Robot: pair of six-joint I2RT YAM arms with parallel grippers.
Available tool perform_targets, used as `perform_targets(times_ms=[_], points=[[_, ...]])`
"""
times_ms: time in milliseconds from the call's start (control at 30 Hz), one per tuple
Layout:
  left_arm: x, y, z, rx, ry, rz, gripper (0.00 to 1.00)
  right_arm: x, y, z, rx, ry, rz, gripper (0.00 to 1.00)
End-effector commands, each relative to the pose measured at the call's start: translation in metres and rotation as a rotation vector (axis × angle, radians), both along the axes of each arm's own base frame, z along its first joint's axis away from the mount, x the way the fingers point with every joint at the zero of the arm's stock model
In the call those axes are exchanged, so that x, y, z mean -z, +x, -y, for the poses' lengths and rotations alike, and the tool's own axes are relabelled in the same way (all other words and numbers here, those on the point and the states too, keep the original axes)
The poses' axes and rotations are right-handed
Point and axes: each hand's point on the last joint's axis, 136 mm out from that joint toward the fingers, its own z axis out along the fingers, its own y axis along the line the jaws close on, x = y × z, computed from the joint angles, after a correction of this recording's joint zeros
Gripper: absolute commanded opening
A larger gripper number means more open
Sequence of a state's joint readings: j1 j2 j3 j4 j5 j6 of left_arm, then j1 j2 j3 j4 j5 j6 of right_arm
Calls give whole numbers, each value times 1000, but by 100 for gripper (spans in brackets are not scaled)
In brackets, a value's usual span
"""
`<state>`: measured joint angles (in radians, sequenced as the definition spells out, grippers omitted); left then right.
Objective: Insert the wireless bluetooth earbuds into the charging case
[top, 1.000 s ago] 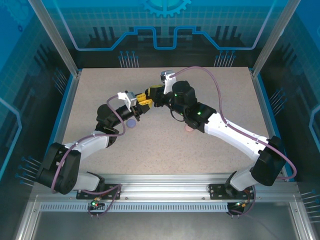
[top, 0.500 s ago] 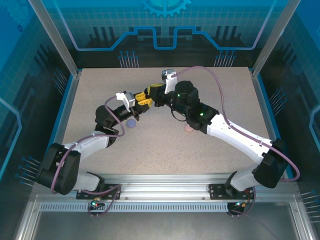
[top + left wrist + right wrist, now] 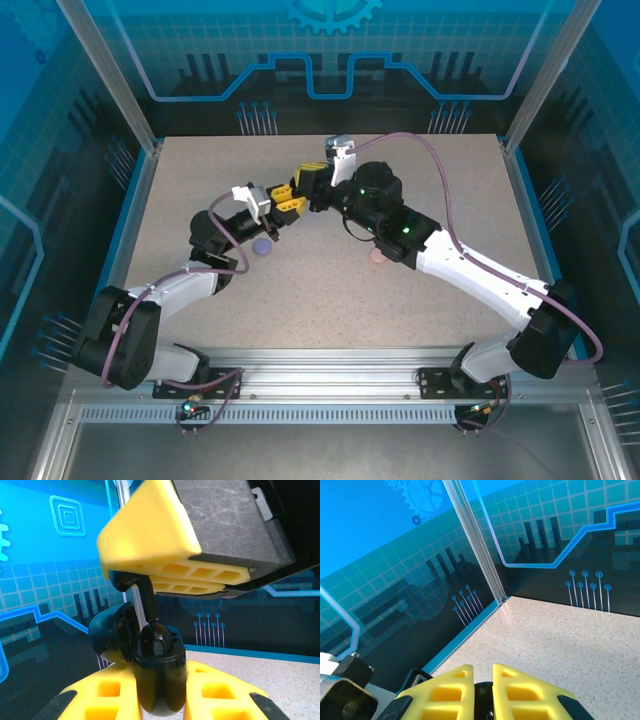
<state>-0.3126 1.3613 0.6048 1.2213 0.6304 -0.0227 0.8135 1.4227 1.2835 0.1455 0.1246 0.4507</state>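
**Earbud meets case**

Left gripper (image 3: pixel 287 203) is clamped on the open black charging case (image 3: pixel 158 680). Right gripper (image 3: pixel 483 676), just above the case, has its jaws pinched on a black earbud (image 3: pixel 154 639) by the bud end, with the stem pointing down to the case's open top.

This is looking like a robotics lab test cell. Aluminium posts (image 3: pixel 108 75) are framing a speckled table (image 3: pixel 330 300), and clear walls (image 3: pixel 330 50) printed with blue circuit lines and a gear (image 3: pixel 333 12) are closing it in. A left arm (image 3: pixel 185 285) and a right arm (image 3: pixel 470 272) are sitting bolted to a slotted rail (image 3: pixel 330 358) at the near edge.
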Motion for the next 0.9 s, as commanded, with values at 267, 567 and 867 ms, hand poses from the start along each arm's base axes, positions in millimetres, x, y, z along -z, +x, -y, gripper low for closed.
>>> perform_targets(times_ms=[267,567,867], points=[[-26,-10,2,16,-9,113,0,-5,-8,8,19,16,24,11],[-29,-11,2,20,-9,113,0,0,-10,-4,-22,11,4,10],[-30,-12,2,19,-11,112,0,6,-11,-13,-38,-20,-5,10]])
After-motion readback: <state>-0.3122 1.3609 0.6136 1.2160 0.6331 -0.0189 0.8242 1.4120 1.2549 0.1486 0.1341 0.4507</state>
